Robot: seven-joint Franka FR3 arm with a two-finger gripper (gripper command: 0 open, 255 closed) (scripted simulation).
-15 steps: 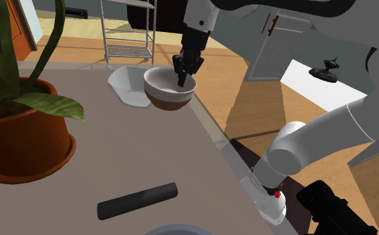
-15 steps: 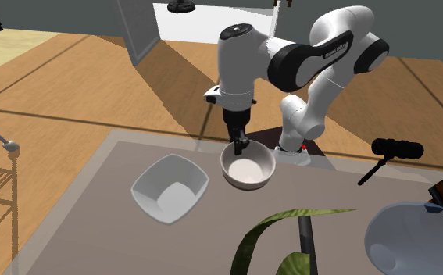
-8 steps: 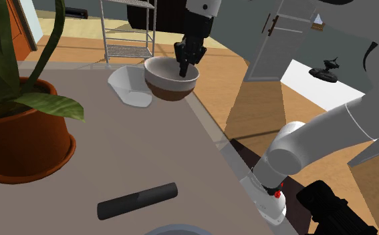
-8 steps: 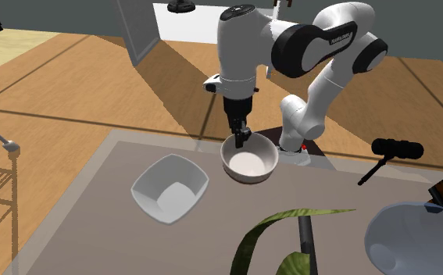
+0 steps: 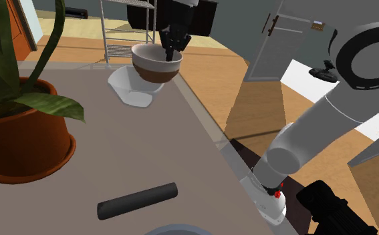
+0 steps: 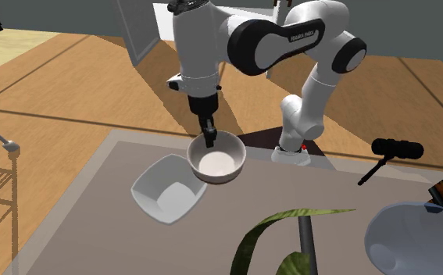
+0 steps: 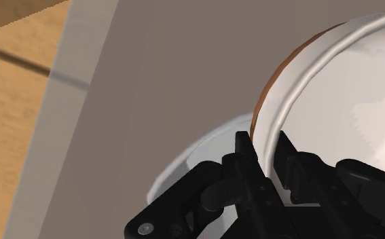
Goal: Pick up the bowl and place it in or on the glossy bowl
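Shoulder view, gripper: the all-black two-finger gripper (image 5: 168, 52) points down from the white arm (image 5: 328, 113) and pinches the bowl's rim on the view's right side.
Shoulder view, bowl: the round bowl (image 5: 156, 65), brown outside and white inside, hangs from the fingers, raised off the grey table top (image 5: 114, 153) and partly covering the glossy bowl.
Shoulder view, glossy bowl: the shiny white glossy bowl (image 5: 129, 91) with a rounded-square rim sits near the table's far edge. It shows below and to the view's left of the held bowl.
Shoulder view, surroundings: a terracotta pot (image 5: 21, 137) with long green leaves stands at the view's left. A black cylinder (image 5: 138, 201) lies on the near part of the table, and a metal wire rack (image 5: 124, 30) stands behind.
Second exterior view, gripper: the gripper (image 6: 208, 143) clamps the bowl's wall, one finger inside the rim and one outside.
Second exterior view, bowl: the bowl (image 6: 221, 162) overlaps the corner of the glossy bowl (image 6: 165, 194) nearest the arm (image 6: 274, 43).
Second exterior view, surroundings: a green leaf (image 6: 278, 226) crosses the foreground. A large pale bowl (image 6: 407, 242) sits at the view's lower right, and a black hammer-shaped tool (image 6: 391, 150) lies at the view's right.
Wrist view, gripper: the gripper (image 7: 264, 148) has its fingers pressed on either side of the thin rim.
Wrist view, bowl: the bowl (image 7: 347, 95) shows its white inside and a brown strip of outer wall.
Wrist view, glossy bowl: the glossy bowl (image 7: 184, 170) lies right under the fingers on the table top (image 7: 157, 75), with wooden floor (image 7: 14, 102) beyond the table's edge.
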